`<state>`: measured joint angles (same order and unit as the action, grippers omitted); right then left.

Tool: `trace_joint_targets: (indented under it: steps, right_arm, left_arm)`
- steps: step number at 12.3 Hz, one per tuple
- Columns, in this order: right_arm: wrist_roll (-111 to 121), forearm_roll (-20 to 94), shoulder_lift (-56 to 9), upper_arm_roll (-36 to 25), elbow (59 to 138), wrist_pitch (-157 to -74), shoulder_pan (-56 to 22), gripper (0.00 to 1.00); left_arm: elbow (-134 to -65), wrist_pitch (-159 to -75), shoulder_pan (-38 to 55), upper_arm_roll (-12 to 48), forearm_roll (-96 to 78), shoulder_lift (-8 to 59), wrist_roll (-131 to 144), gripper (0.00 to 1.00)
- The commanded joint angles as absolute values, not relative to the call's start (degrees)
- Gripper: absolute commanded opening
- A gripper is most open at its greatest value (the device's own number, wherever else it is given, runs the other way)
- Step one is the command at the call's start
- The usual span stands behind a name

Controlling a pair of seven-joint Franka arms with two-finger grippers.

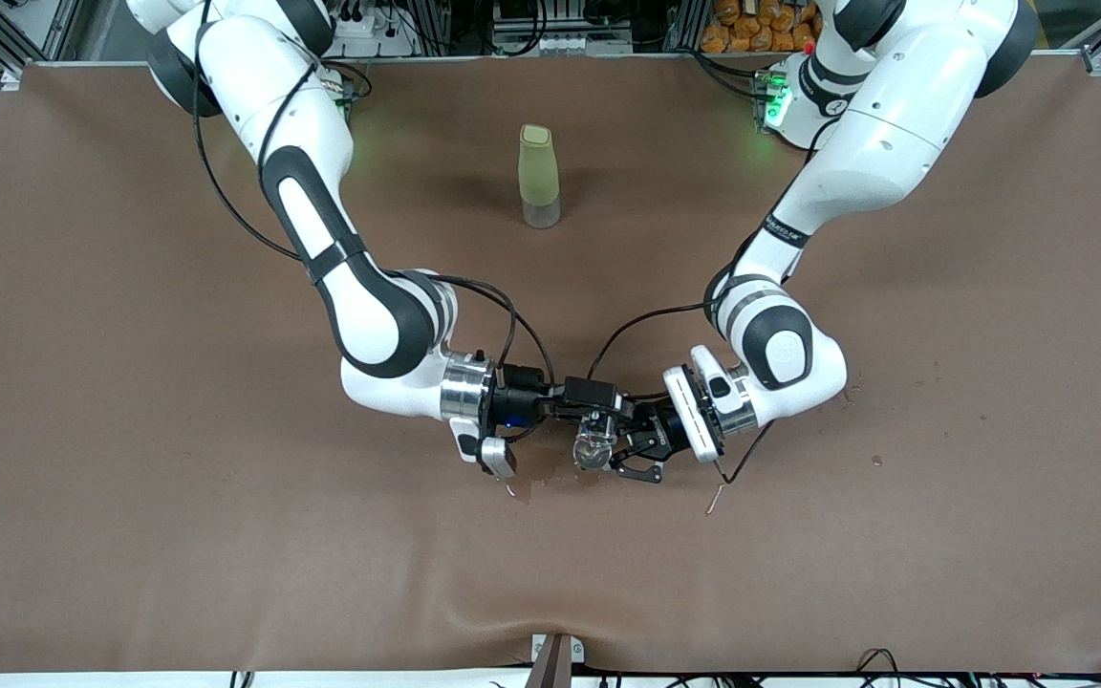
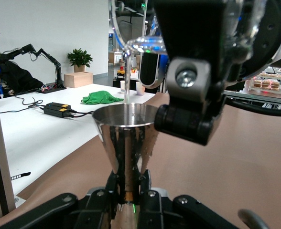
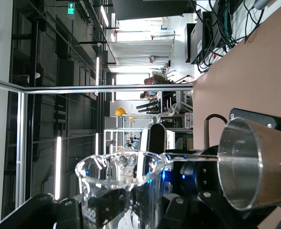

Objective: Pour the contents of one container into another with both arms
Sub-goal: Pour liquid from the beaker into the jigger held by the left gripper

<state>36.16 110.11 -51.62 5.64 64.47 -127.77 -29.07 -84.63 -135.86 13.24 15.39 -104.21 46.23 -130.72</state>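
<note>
My left gripper (image 1: pixel 619 449) is shut on the narrow waist of the silver jigger (image 1: pixel 593 451), holding it upright well above the table. In the left wrist view the jigger (image 2: pixel 126 129) stands between the fingers of that gripper (image 2: pixel 127 185). My right gripper (image 1: pixel 596 413) is shut on the clear glass cup (image 3: pixel 119 188) and holds it tipped over the jigger (image 3: pixel 248 162). A thin clear stream (image 2: pixel 126 81) runs from the cup's lip (image 2: pixel 143 44) into the jigger's bowl. The right gripper (image 3: pixel 117 212) clasps the cup's wall.
The tall pale-green bottle (image 1: pixel 539 177) stands upright farther from the front camera, midway between the arms' bases. A dark wet patch (image 1: pixel 533 474) lies on the brown table cover (image 1: pixel 226 535) beside the jigger, toward the left arm's end.
</note>
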Motion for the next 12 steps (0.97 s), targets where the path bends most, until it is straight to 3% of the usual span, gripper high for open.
trace_joint_targets:
  steps: [1, 12]
  right_arm:
    - [34.2, 111.9, -49.4, 5.3, 66.8, -128.1, -29.6, 0.0]
    - [22.1, 114.8, -48.4, 5.3, 66.8, -127.4, -29.6, 0.0]
  left_arm:
    - [-87.1, -135.5, 12.4, 16.0, -105.6, 43.9, -131.3, 0.0]
    - [-88.2, -135.5, 10.1, 18.5, -105.6, 42.5, -130.3, 0.0]
